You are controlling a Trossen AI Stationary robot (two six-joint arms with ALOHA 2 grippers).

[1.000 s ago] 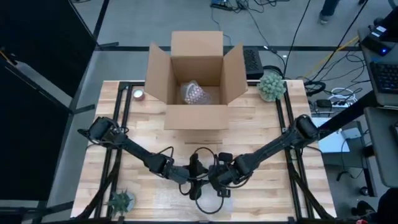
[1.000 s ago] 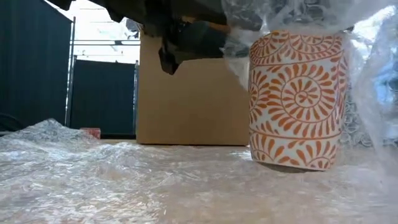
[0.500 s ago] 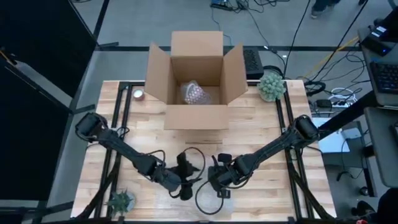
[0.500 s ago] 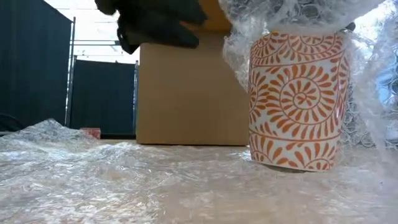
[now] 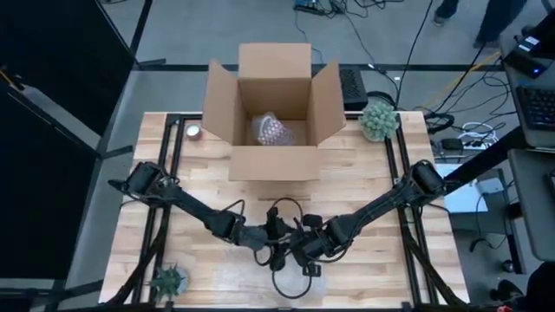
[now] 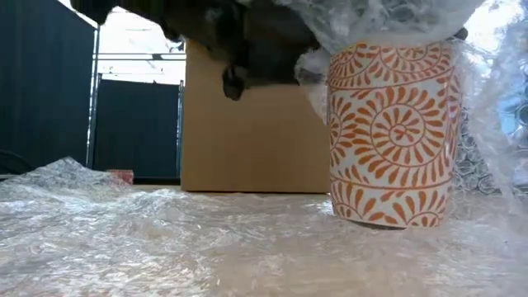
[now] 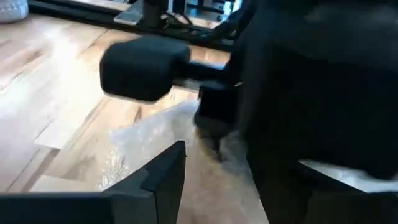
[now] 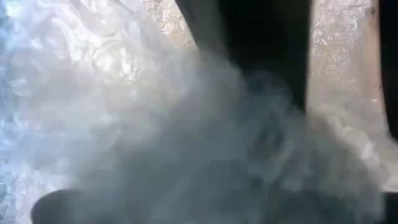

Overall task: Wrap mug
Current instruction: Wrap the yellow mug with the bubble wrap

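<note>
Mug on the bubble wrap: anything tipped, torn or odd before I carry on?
Nothing stands out. The mug stands upright on the bubble wrap, with wrap bunched over its top. The box sits open with a wrapped item inside.

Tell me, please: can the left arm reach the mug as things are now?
Probably yes. In the high view the left gripper is right beside the right gripper near the table's front edge, where the mug stands. Bubble wrap drapes over the mug's top, so the gripper would likely meet wrap first.

Even daylight overhead; low view backlit, arms silhouetted; both wrist views blurred, bubble wrap (image 8: 155, 124) hazy
</note>
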